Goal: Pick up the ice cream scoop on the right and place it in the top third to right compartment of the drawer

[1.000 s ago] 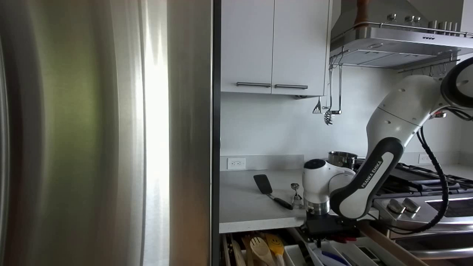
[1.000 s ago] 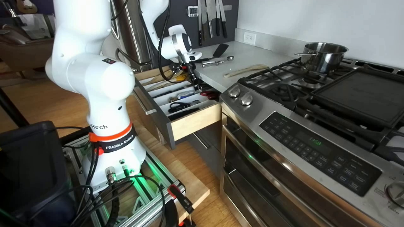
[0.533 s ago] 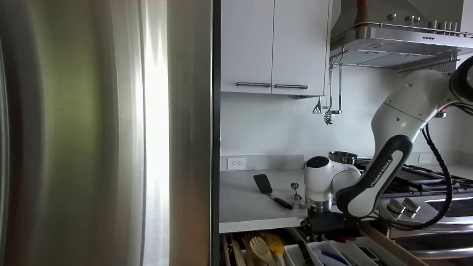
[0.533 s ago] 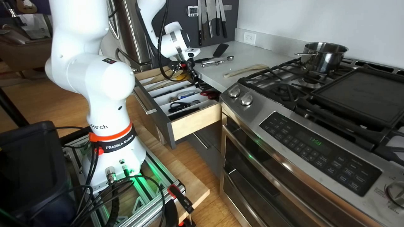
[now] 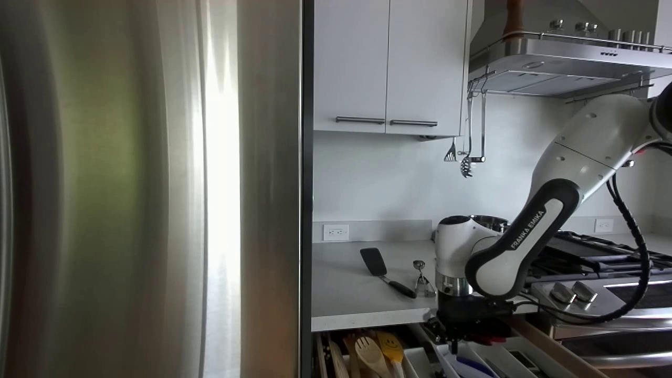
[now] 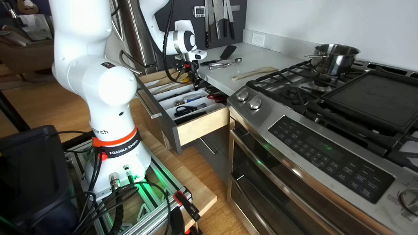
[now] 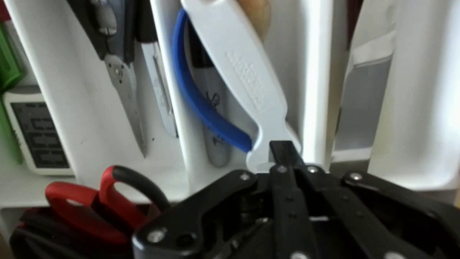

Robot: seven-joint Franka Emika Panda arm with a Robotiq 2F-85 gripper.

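The metal ice cream scoop [image 5: 423, 283] lies on the counter to the right of a black spatula in an exterior view; it also shows behind my gripper in an exterior view [image 6: 224, 64]. The open drawer [image 6: 205, 125] holds white divided compartments below the counter. My gripper [image 7: 285, 151] points down over the drawer, its fingertips together with nothing seen between them. It also shows in both exterior views [image 5: 454, 344] [image 6: 196, 85]. In the wrist view its tip overlaps a light grey plastic tool [image 7: 248, 75] in a compartment; whether it touches is unclear. The scoop is out of the wrist view.
The black spatula [image 5: 374, 262] and a wooden spoon [image 6: 254, 73] lie on the counter. Red-handled scissors [image 7: 107, 201] lie at the drawer's back. A blue curved piece [image 7: 201, 100] lies beside the grey tool. A pot [image 6: 336, 58] stands on the stove. The counter edge [image 5: 373, 319] overhangs the drawer.
The gripper has turned more upright, and its tip has shifted slightly over the drawer. The wrist has moved a little up and away from the scoop. The scoop has not moved.
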